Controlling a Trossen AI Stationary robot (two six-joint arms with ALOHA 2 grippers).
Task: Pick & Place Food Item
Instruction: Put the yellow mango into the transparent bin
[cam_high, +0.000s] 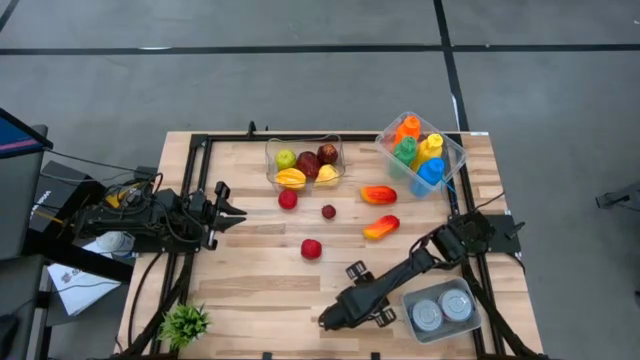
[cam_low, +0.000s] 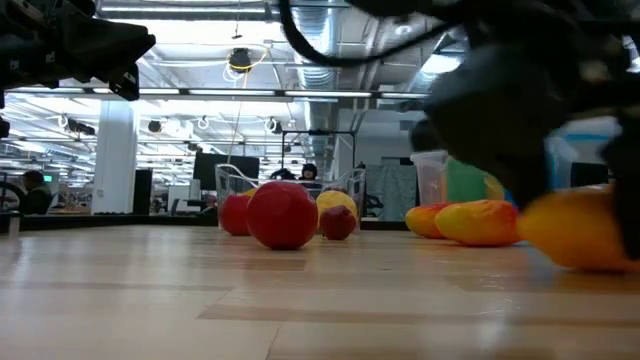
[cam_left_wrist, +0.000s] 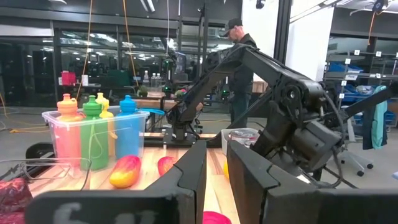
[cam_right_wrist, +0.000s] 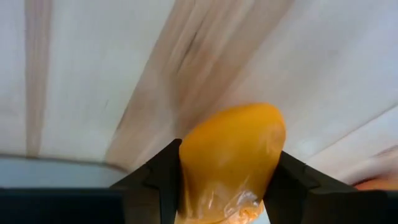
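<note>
My right gripper (cam_high: 332, 319) is low over the table's near edge, shut on a yellow-orange fruit (cam_right_wrist: 231, 152). The low view shows this fruit (cam_low: 578, 232) under the dark gripper, close to the wood. From above, the gripper hides it. My left gripper (cam_high: 228, 203) waits open at the table's left side, touching nothing. Two red apples (cam_high: 311, 248) (cam_high: 288, 199), a small dark fruit (cam_high: 329, 211) and two orange-red pieces (cam_high: 378, 194) (cam_high: 381, 227) lie loose on the table. My right gripper pinches the yellow-orange fruit between its two fingers (cam_right_wrist: 163, 177), one on each flank. The fruit's rounded end (cam_right_wrist: 249, 121) sticks out past the fingertips toward the table. The fingers slant down at it. Whether it rests on the wood or hangs just above, I cannot tell.
A clear tray of fruit (cam_high: 305, 165) and a clear bin of coloured bottles (cam_high: 420, 150) stand at the far edge. A tray with cans (cam_high: 440, 308) sits at the near right corner and a small plant (cam_high: 185, 322) at the near left. A person stands beyond the table.
</note>
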